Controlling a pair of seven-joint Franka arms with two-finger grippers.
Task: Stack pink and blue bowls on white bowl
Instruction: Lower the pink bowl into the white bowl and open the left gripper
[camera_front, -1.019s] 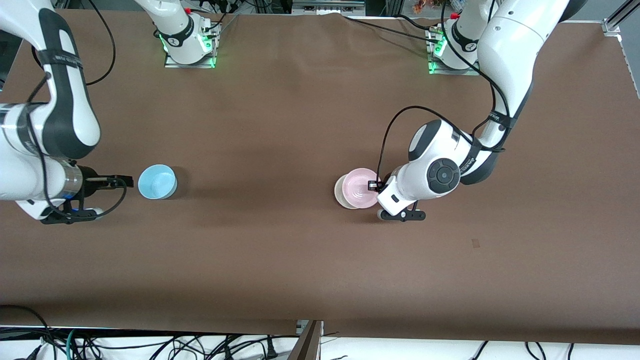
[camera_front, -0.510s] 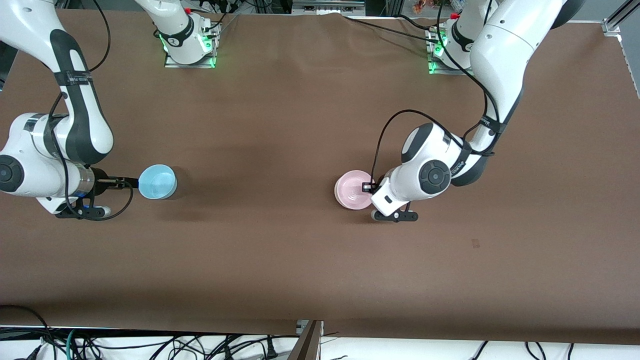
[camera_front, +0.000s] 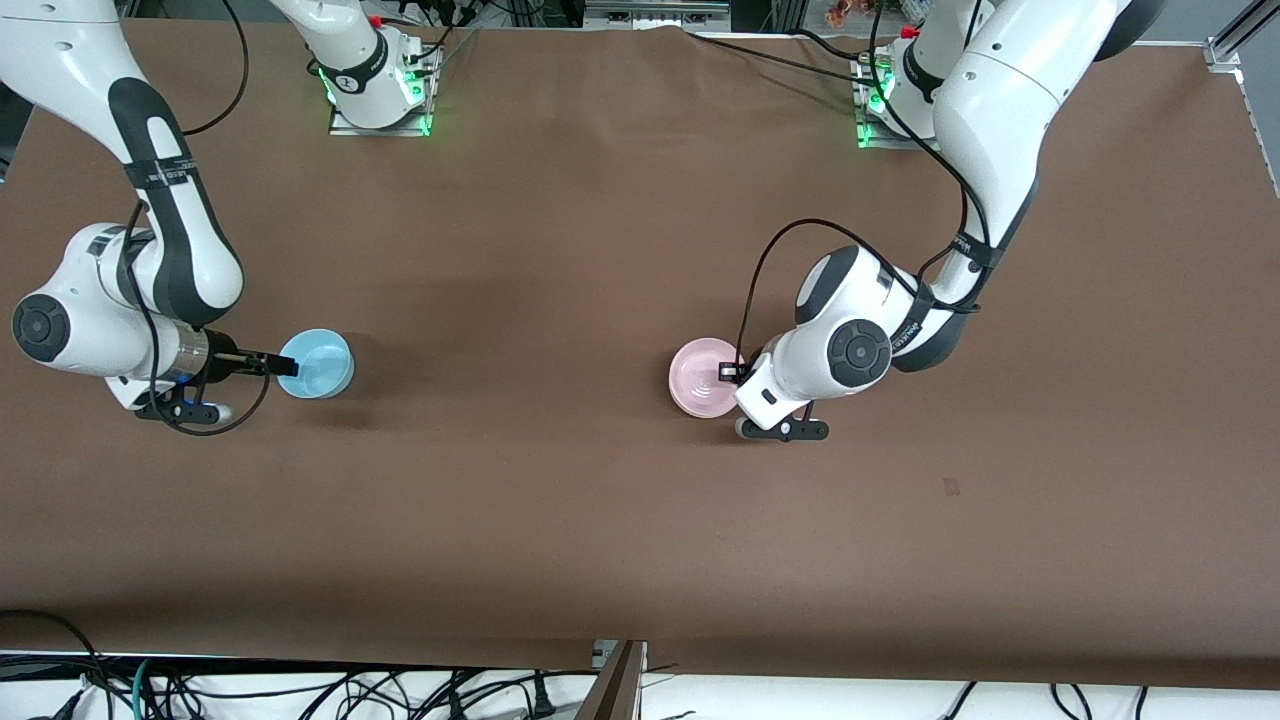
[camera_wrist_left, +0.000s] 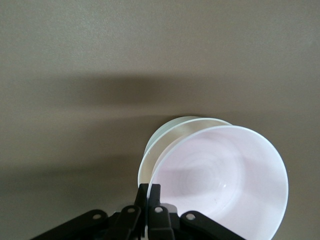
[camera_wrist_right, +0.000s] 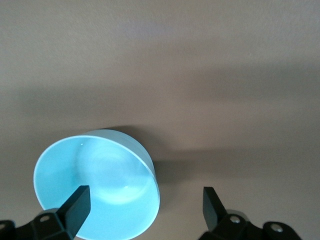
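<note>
The pink bowl (camera_front: 703, 388) sits in the white bowl, which shows only as a pale rim (camera_wrist_left: 154, 145) beside the pink bowl (camera_wrist_left: 225, 175) in the left wrist view. My left gripper (camera_front: 738, 373) is shut on the pink bowl's rim on the side toward the left arm's end, as the left wrist view (camera_wrist_left: 149, 190) shows. The blue bowl (camera_front: 318, 365) stands upright on the table toward the right arm's end. My right gripper (camera_front: 288, 368) is open at its rim. In the right wrist view (camera_wrist_right: 145, 197) one finger is over the blue bowl (camera_wrist_right: 100, 185) and the other is outside it.
The brown table cover (camera_front: 560, 300) lies bare between the two bowl spots. The arm bases (camera_front: 378, 90) (camera_front: 890, 100) stand along the table edge farthest from the front camera. Cables hang below the nearest edge.
My left gripper has lowered the pink bowl onto the white bowl, which is now almost covered. My right gripper has moved to the blue bowl's rim.
</note>
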